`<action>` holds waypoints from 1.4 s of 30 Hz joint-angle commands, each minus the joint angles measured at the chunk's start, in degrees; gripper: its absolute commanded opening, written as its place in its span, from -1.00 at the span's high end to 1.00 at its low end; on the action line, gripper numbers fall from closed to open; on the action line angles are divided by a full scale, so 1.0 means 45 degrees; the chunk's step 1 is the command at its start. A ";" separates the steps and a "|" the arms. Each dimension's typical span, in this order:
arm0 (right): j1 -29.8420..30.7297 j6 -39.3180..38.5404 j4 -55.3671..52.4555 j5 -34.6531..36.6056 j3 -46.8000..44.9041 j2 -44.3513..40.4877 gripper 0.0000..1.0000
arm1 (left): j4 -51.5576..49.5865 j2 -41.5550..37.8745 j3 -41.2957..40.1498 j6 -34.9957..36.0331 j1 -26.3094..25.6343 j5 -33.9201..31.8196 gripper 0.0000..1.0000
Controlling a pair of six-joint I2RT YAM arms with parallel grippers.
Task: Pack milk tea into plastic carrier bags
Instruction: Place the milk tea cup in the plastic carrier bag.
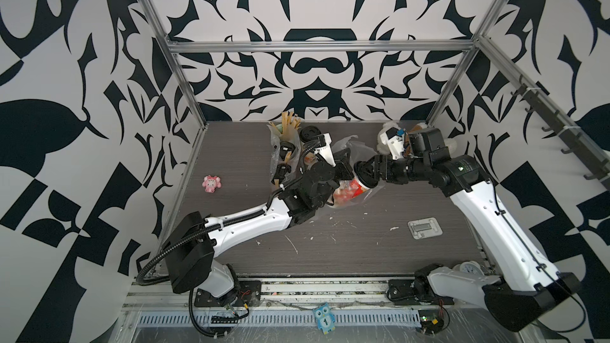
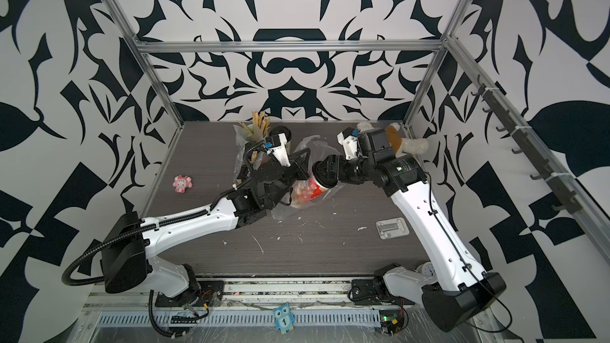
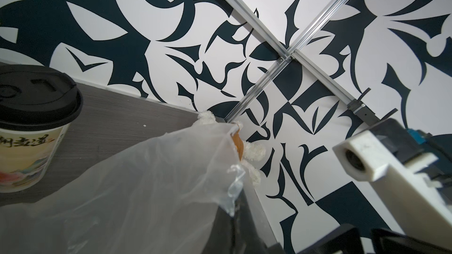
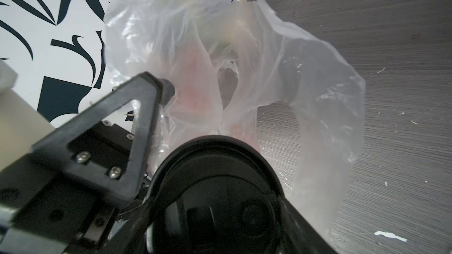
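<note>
**Insertion of a cup into a carrier bag.** Both hands met near the middle of the tabletop (image 1: 330,242), a little toward 12 o'clock.

- **Left hand:** The left hand (image 1: 345,161) was fully shut. It pinched an edge of the clear carrier bag (image 1: 356,148) and held the mouth up. In the right wrist view the film lay against one of its fingers (image 4: 146,98).
- **Right hand:** The right hand (image 1: 364,173) stood wide, clamped around the top of a red-sleeved cup (image 1: 350,193) at its dome lid (image 4: 215,179).
- **Cup in hand:** The cup was tilted, with its base toward 7 o'clock. Its lower body lay behind the film, seemingly inside the bag, and the lid end was outside.
- **Other cups:** A second bag (image 1: 275,156), with two dark lids showing inside it, stood at 10 o'clock from the hands, beside the stick holder (image 1: 288,123). The cream cup (image 1: 310,134) stood unpacked at 12 o'clock.

**Hazards, as judged:**

- A tilted cup carried by its lid end could shed the lid and spill.
- The thin film could slip from the pinch or tear if the cup's base dragged on it, and the mouth would then collapse.
- If the cup were released while leaning, it could topple inside the slack bag.
- The left arm passed close to the second bag and could knock it.
</note>
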 commanded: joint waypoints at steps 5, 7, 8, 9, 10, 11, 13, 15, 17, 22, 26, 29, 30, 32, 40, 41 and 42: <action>0.0086 0.0442 0.0983 -0.0173 -0.0401 -0.0387 0.39 | 0.1113 -0.0385 -0.0292 -0.0266 -0.0063 -0.0305 1.00; 0.0086 0.0681 0.1420 -0.0314 -0.0774 -0.0550 0.40 | 0.1258 -0.0316 -0.0284 -0.0299 -0.0068 -0.0355 1.00; 0.0110 0.0859 0.1654 -0.0363 -0.1001 -0.0647 0.41 | 0.1345 -0.0308 -0.0285 -0.0338 -0.0068 -0.0380 1.00; 0.0124 0.1003 0.1904 -0.0407 -0.1235 -0.0733 0.42 | 0.1456 -0.0268 -0.0290 -0.0366 -0.0068 -0.0402 1.00; 0.0135 0.1146 0.2126 -0.0413 -0.1466 -0.0851 0.42 | 0.1564 -0.0250 -0.0285 -0.0368 -0.0067 -0.0431 1.00; 0.0144 0.1251 0.2283 -0.0380 -0.1658 -0.0942 0.42 | 0.1629 -0.0224 -0.0265 -0.0405 -0.0068 -0.0442 1.00; 0.0203 0.1476 0.2700 -0.0179 -0.2099 -0.1228 0.43 | 0.1710 -0.0210 -0.0222 -0.0479 -0.0068 -0.0494 1.00; 0.0303 0.1588 0.3044 0.0151 -0.2372 -0.1483 0.43 | 0.1766 -0.0183 -0.0173 -0.0646 -0.0076 -0.0535 1.00; 0.0482 0.1679 0.3415 0.0451 -0.2627 -0.1700 0.43 | 0.1907 -0.0162 -0.0172 -0.0772 -0.0096 -0.0568 1.00; 0.1082 0.1840 0.3973 0.1058 -0.3162 -0.1769 0.43 | 0.2094 -0.0108 -0.0134 -0.0949 -0.0183 -0.0706 1.00; 0.1773 0.1973 0.4529 0.1547 -0.3533 -0.1514 0.43 | 0.2184 -0.0042 -0.0133 -0.1195 -0.0224 -0.0775 1.00; 0.2340 0.1946 0.4670 0.2082 -0.3553 -0.1200 0.43 | 0.2275 0.0004 -0.0133 -0.1374 -0.0244 -0.0847 1.00; 0.2491 0.1954 0.4753 0.2235 -0.3607 -0.1123 0.43 | 0.2322 0.0035 -0.0133 -0.1419 -0.0244 -0.0833 1.00; 0.2754 0.2009 0.4995 0.2450 -0.3759 -0.1011 0.43 | 0.2381 0.0034 -0.0132 -0.1449 -0.0263 -0.0834 1.00; 0.3509 0.1660 0.4349 0.3569 -0.3571 -0.0315 0.44 | 0.2654 -0.0091 -0.0325 -0.1403 -0.0263 -0.0899 1.00; 0.3566 0.1543 0.4032 0.3766 -0.3459 -0.0241 0.45 | 0.2657 -0.0139 -0.0381 -0.1367 -0.0261 -0.0932 1.00; 0.3637 0.1392 0.3594 0.4042 -0.3270 -0.0144 0.45 | 0.2675 -0.0203 -0.0471 -0.1316 -0.0249 -0.0959 1.00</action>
